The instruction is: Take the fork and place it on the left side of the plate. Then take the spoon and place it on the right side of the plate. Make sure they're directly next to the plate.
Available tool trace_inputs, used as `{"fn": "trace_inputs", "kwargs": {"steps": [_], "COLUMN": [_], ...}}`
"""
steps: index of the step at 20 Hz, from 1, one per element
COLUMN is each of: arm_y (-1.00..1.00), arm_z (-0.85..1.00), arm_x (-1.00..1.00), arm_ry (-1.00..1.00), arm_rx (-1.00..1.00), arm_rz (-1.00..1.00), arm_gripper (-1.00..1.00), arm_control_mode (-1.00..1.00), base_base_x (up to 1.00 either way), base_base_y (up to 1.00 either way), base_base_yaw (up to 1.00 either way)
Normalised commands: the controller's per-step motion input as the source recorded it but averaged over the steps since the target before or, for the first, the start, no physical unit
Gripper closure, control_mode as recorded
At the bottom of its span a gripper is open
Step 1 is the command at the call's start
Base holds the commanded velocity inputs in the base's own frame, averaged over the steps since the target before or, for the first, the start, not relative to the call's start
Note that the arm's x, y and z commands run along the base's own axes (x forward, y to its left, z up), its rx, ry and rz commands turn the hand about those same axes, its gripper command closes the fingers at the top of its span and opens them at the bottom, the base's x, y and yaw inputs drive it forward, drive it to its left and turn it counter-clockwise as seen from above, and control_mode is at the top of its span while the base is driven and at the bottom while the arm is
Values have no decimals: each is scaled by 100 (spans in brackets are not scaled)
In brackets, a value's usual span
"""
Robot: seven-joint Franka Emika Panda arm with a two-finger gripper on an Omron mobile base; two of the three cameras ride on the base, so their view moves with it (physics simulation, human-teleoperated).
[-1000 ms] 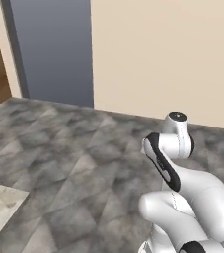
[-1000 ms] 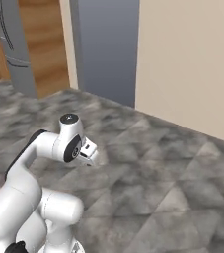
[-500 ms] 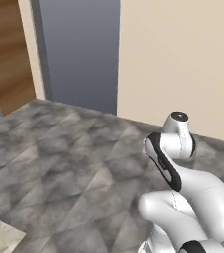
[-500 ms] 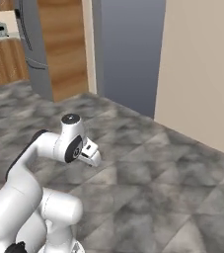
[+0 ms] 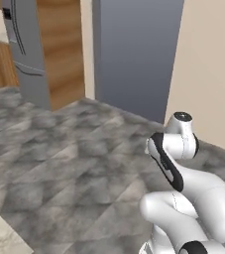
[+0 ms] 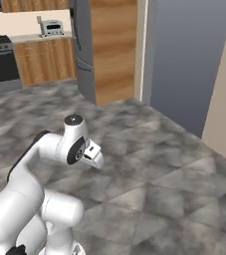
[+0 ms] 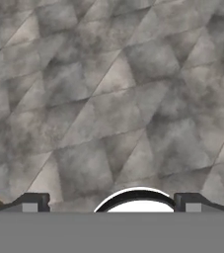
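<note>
We cannot make out the fork, the plate or the spoon from here. Our tool (image 7: 109, 202) points down at the grey tiled floor (image 7: 108, 94), its two dark tips spread wide apart with nothing between them. Ahead we see a steel refrigerator (image 6: 82, 50), wooden cabinets (image 6: 45, 60) and a grey door panel (image 5: 134, 54).
</note>
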Motion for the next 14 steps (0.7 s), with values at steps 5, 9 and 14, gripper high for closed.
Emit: {"fn": "trace_inputs", "kwargs": {"steps": [5, 9, 14], "arm_y": [0, 0, 0], "arm_z": [0, 0, 0], "arm_x": [0, 0, 0], "arm_ry": [0, 0, 0], "arm_rx": [0, 0, 0], "arm_rz": [0, 0, 0], "arm_gripper": [-100, -100, -100], "arm_control_mode": [100, 100, 100], "base_base_x": [80, 80, 82], "base_base_y": [0, 0, 0], "base_base_yaw": [43, 42, 40]}}
